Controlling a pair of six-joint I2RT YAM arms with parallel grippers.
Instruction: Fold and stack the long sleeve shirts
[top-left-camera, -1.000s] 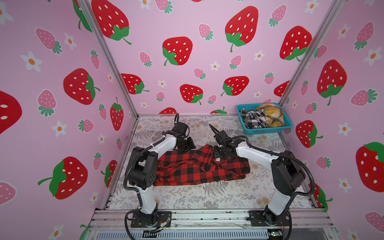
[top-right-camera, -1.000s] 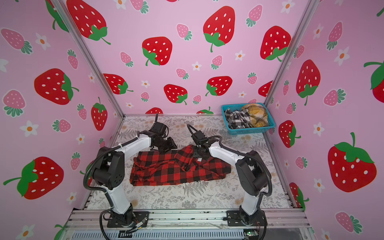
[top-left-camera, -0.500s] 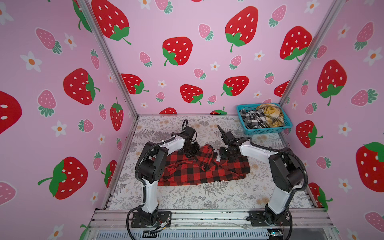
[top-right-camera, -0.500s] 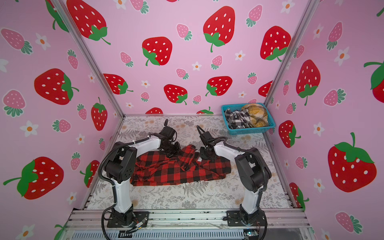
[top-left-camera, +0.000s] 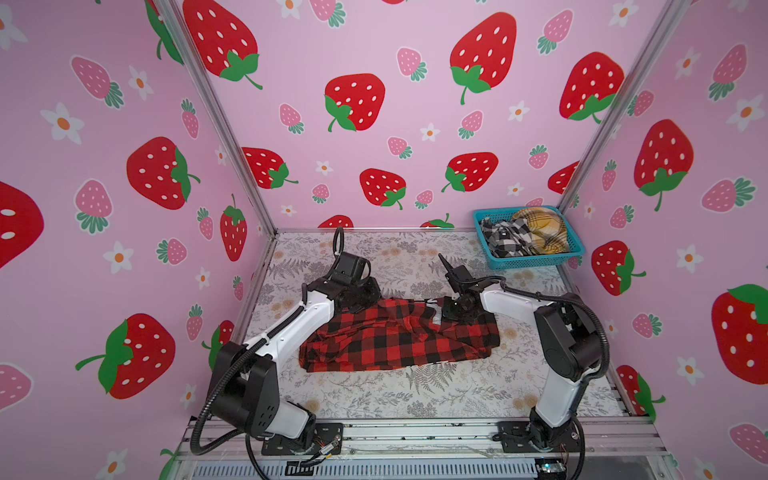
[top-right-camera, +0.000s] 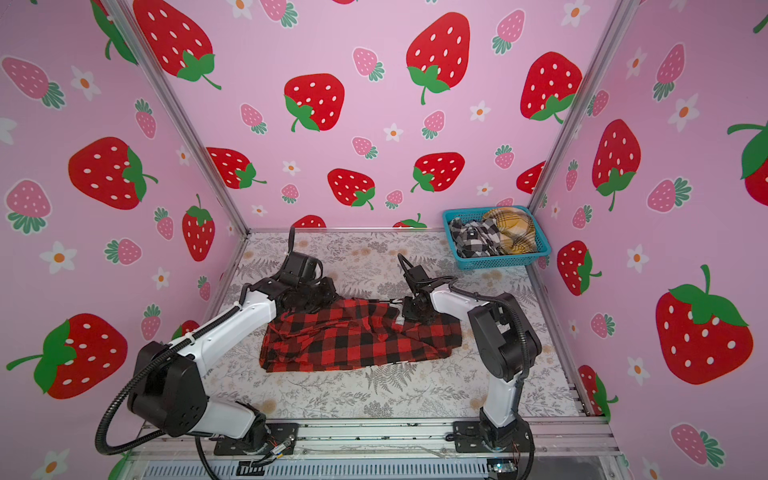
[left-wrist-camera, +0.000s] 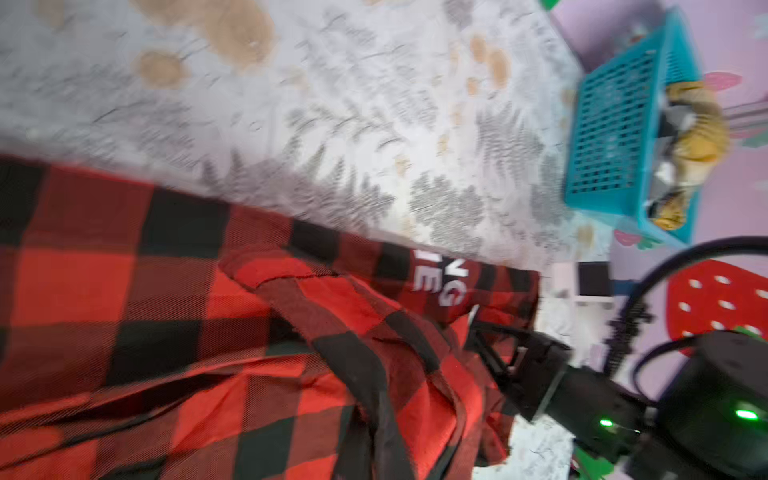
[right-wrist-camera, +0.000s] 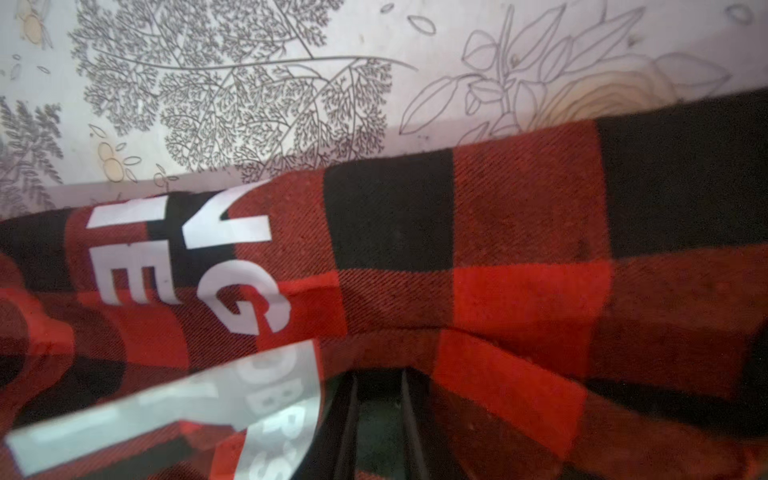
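A red-and-black check long sleeve shirt (top-left-camera: 399, 340) (top-right-camera: 361, 340) with white block letters (right-wrist-camera: 232, 266) lies crumpled in the middle of the table. My left gripper (top-left-camera: 361, 305) (top-right-camera: 320, 301) is raised over the shirt's far left edge. In the left wrist view cloth (left-wrist-camera: 166, 311) hides its jaws and folds run in towards them. My right gripper (top-left-camera: 451, 311) (top-right-camera: 411, 313) presses on the far right edge by the lettering. Its fingers (right-wrist-camera: 353, 415) stand close together with cloth bunched over them. Black-and-white (top-left-camera: 505, 239) and mustard (top-left-camera: 540, 232) shirts lie in the basket.
A teal basket (top-left-camera: 536, 262) (top-right-camera: 498, 262) (left-wrist-camera: 611, 124) stands at the far right corner against the wall. Pink strawberry walls close in the table on three sides. Floral tablecloth (top-left-camera: 395, 399) shows in front of and behind the shirt.
The right gripper has sunk onto the shirt's far edge, the left has risen, and their jaws have closed. The raised fold in the shirt's middle has flattened.
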